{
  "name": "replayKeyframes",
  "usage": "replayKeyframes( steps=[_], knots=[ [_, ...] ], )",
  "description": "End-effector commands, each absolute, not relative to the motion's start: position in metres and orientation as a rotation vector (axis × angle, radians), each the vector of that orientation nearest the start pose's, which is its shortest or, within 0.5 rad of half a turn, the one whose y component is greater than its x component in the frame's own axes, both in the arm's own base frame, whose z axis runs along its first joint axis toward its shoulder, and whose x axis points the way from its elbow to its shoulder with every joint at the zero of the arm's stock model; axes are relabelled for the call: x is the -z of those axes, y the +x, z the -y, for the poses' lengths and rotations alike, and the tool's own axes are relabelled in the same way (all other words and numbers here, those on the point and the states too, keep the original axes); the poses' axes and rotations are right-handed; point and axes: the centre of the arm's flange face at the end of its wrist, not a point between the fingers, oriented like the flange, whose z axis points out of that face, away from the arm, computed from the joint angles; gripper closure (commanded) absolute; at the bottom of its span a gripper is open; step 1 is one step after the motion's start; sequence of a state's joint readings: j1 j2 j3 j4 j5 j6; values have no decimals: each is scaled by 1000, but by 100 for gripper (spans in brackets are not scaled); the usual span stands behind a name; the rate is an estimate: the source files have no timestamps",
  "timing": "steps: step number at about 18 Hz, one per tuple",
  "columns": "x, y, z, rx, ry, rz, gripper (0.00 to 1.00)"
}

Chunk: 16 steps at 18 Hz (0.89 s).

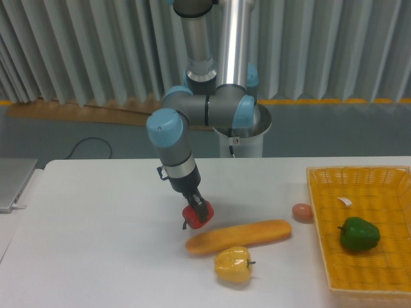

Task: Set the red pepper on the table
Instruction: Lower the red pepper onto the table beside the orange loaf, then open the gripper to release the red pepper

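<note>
Gripper (pixel 196 213) fingers pinch the small glossy red pepper (pixel 194 217) low over the large white tabletop (pixel 96 244) (contact with the surface cannot be told), just beyond the left end of a long orange loaf-shaped object (pixel 238 235). Nearer than that loaf lies a yellow bell pepper (pixel 232 265); off its right end, a pinkish egg-like ball (pixel 302 212).

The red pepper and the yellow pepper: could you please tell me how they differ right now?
The red pepper is held in the pincer, while the yellow pepper lies free on the table. The red pepper looks smaller than the yellow one. The red pepper sits on the far side of the long orange vegetable; the yellow pepper is on its near side. Both are glossy bell peppers outside the basket.
</note>
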State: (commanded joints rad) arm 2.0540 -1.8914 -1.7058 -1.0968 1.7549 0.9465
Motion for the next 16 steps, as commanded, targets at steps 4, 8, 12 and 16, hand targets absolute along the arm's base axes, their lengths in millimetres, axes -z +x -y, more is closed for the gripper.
replayKeyframes(
  steps=[4, 8, 12, 16],
  knots=[
    [-286, -173, -577, -232, -3166, -744, 53],
    [-286, -174, -576, -246, -3172, -745, 51],
    [-284, -174, -577, -243, -3175, -744, 51],
    [-285, -174, -577, -246, -3175, -743, 46]
  ],
)
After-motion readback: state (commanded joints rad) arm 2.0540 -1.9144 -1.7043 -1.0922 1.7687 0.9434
